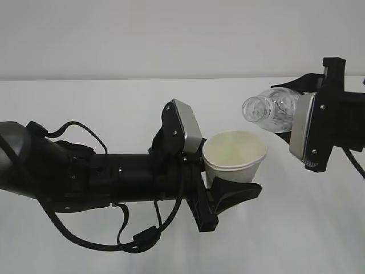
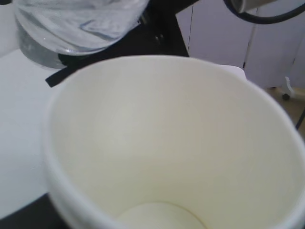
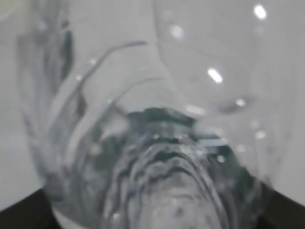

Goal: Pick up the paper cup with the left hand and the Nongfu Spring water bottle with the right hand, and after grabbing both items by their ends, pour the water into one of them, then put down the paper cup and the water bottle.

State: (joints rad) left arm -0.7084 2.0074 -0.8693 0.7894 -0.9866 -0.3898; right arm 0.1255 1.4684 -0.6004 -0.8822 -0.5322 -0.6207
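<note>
The cream paper cup (image 1: 234,154) is held upright above the table, with my left gripper (image 1: 229,178) around its lower part; one black finger (image 1: 238,194) shows under it. In the left wrist view the cup (image 2: 167,143) fills the frame, and no water shows on its pale bottom. The clear ribbed water bottle (image 1: 275,111) lies almost level, its open mouth pointing left, just above and to the right of the cup's rim. My right gripper (image 1: 304,108) is shut on its base end. Up close the jaws show on both sides of the bottle (image 3: 167,143). No stream of water is visible.
The white table (image 1: 85,103) runs under both arms, with a plain white wall behind. The left arm's cables (image 1: 85,240) hang low near the front. White cabinet doors (image 2: 224,33) and a chair caster (image 2: 287,90) show beyond the table.
</note>
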